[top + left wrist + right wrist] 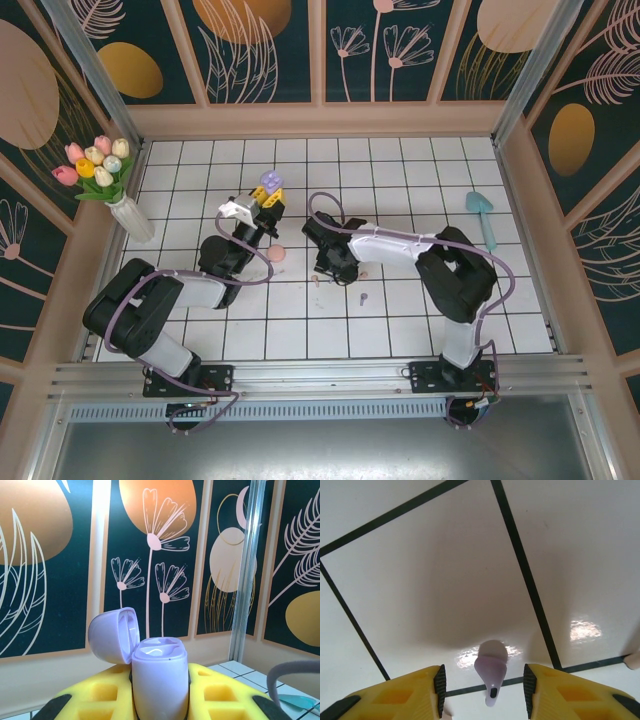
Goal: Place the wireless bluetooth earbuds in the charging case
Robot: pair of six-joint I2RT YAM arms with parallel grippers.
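A white tiled floor (300,330) with dark grout lines fills the middle of the top view. Dark teal wall panels (270,60), printed with pale flowers and orange ovals and framed in light wood, enclose it. A metal rail (320,378) crosses the lower edge.
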